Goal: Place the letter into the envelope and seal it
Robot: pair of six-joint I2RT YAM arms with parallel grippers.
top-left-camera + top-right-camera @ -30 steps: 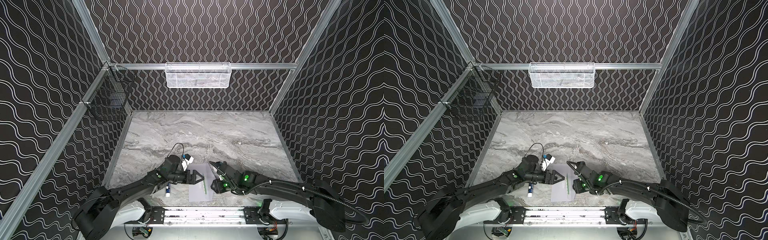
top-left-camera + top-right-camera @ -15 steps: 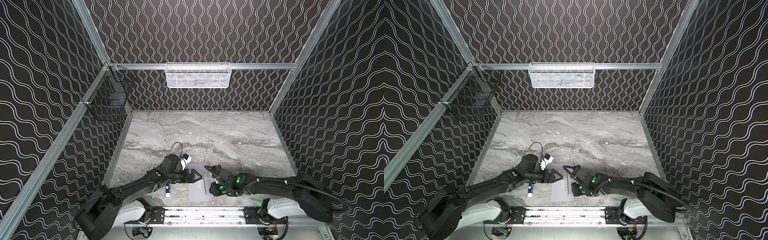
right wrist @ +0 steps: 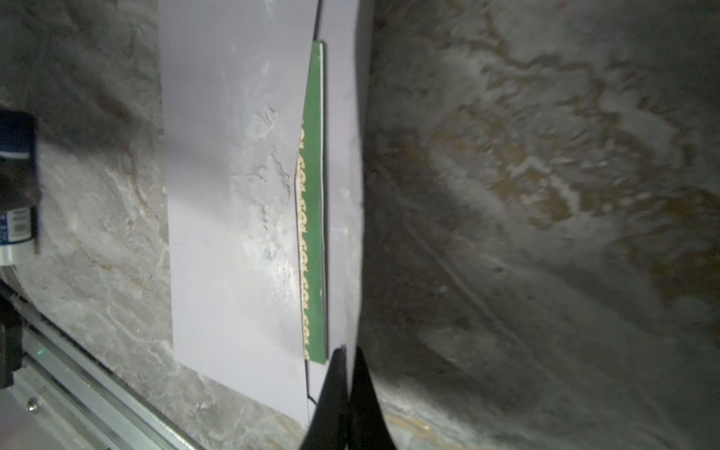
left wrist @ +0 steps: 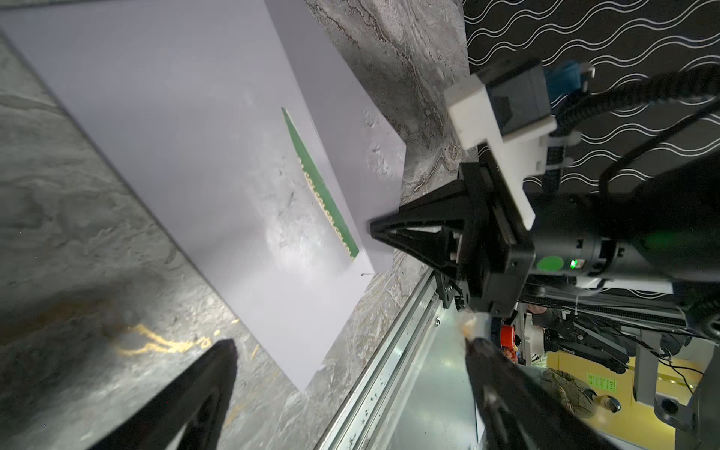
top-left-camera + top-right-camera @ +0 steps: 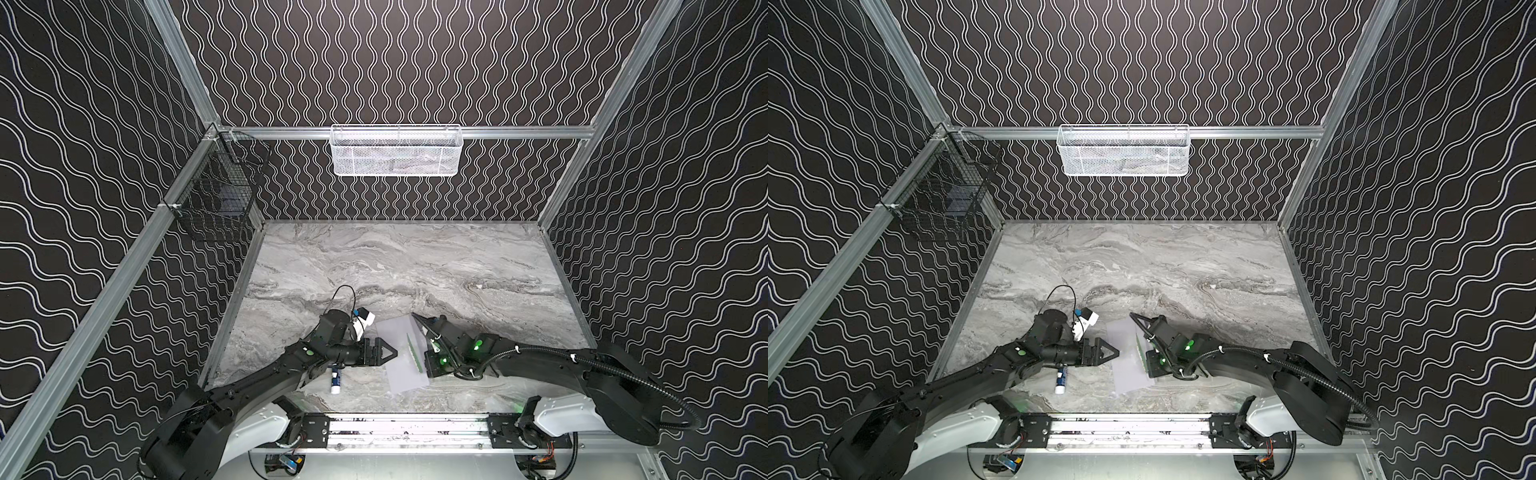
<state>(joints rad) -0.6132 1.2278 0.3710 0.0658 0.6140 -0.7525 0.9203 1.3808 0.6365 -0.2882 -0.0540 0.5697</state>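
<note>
The right gripper point(image 3: 345, 374) is pinching its jaws together on the flap edge of the envelope point(image 3: 233, 195), with its wrist tipping steeply down. The left gripper point(image 4: 348, 343) is hovering with jaws wide apart, pointing slantwise down at the envelope's opposite side. The envelope is lying mid-way along the front edge of the worktop point(image 5: 415, 266). The letter point(image 3: 311, 195) is sitting inside, with only its green border showing. In a top view a glue stick point(image 5: 335, 380) is lying beside the left forearm. The left wrist view is missing it.
</note>
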